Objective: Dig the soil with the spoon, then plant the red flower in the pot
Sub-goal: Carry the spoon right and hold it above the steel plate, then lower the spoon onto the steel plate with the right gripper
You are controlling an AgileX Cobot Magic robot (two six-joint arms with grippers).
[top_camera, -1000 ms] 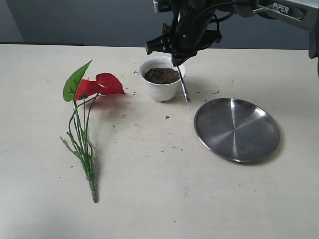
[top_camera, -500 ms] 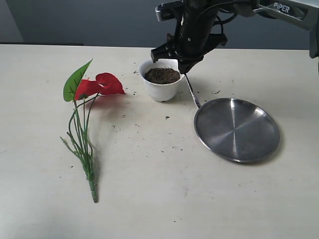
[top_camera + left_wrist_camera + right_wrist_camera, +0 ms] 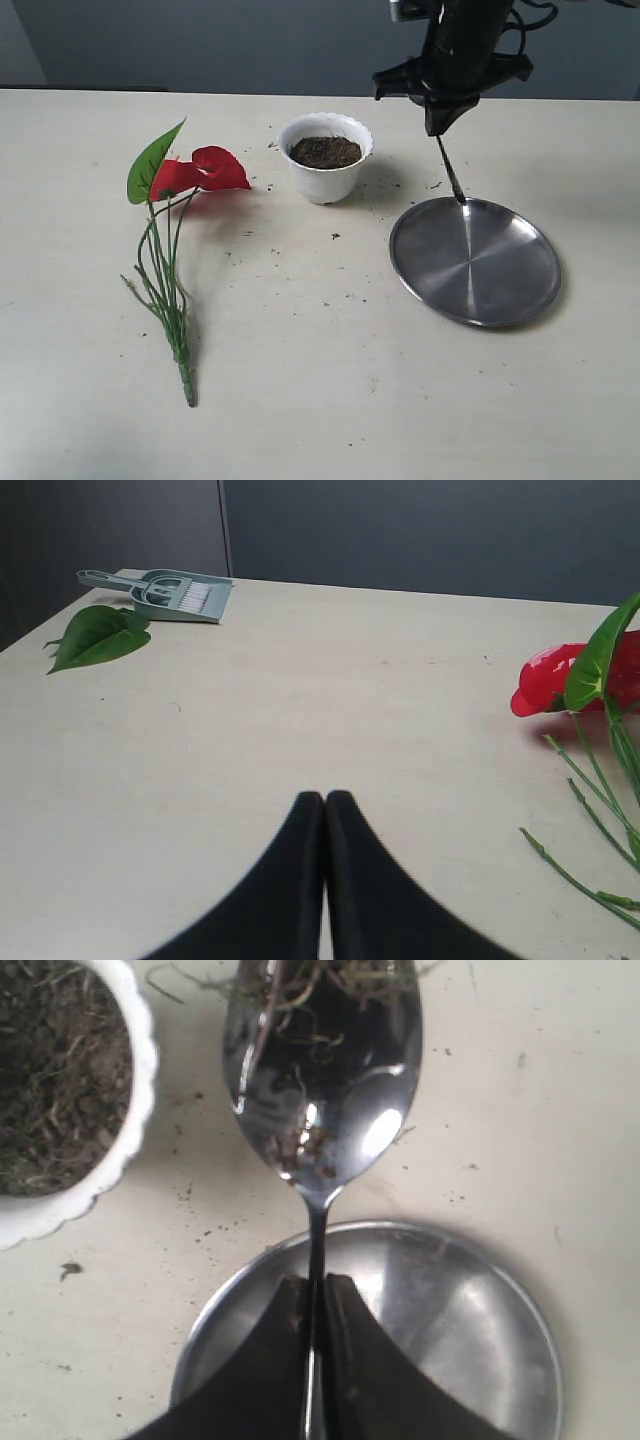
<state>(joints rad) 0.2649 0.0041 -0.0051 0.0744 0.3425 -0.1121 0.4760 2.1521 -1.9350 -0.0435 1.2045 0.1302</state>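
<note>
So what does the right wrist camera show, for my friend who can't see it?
A shiny spoon, its handle pinched between two black jaws, carries a little stringy soil. Beneath the handle lies a round steel plate, and beside the spoon stands a white pot full of soil on a pale, crumb-dotted table.

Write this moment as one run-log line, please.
right hand shut on spoon, tip near plate rim; left hand shut, empty; soil in pot; red flower lying on table, unplanted

No readable text, label, brand name, number or sign appears on anything in these three views.
</note>
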